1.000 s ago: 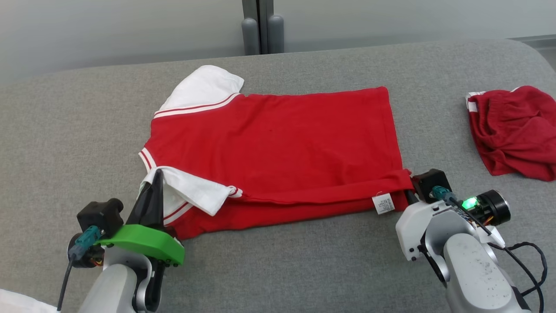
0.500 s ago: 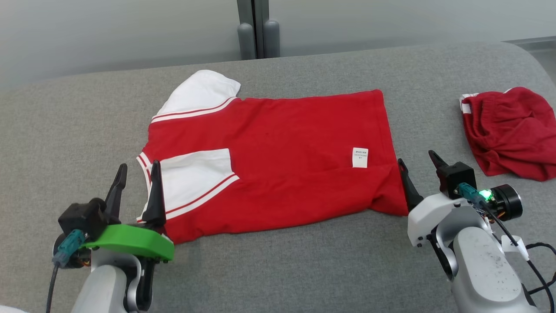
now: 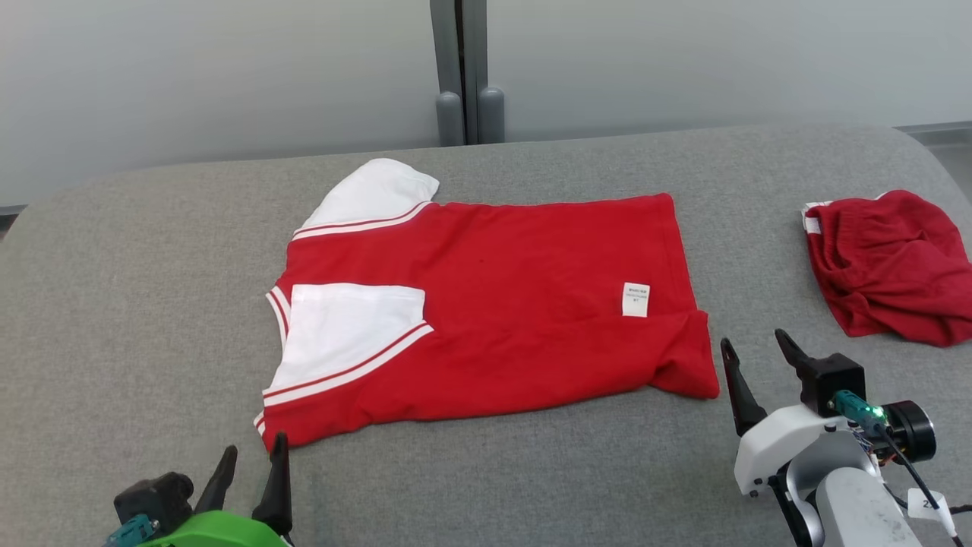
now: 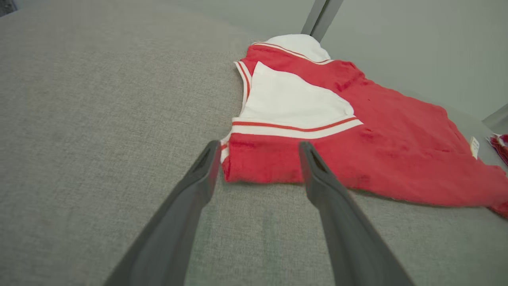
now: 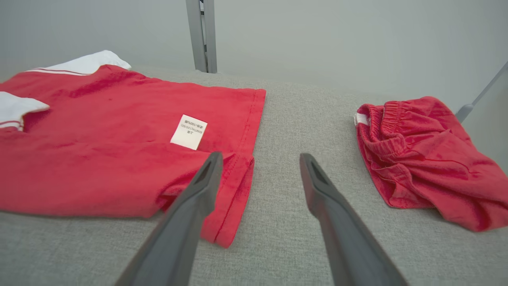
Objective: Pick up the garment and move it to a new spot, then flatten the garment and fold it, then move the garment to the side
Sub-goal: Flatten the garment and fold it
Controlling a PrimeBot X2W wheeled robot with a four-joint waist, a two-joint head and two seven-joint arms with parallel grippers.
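The left gripper [image 3: 254,448] and right gripper [image 3: 754,339] stand wide and empty at seven and four o'clock of the folded red-and-white cotton shirt [image 3: 493,304]; best to pinch both near corners evenly.

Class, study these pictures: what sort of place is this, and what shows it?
Probably a robot test room, not a home: a plain pale wall with a metal post, and a grey padded surface holding a shirt and crumpled shorts.

Bright, even light, with only faint soft shadows. My wrist views bow at their edges, and my left pincer [image 4: 258,143] blurs near the lens.
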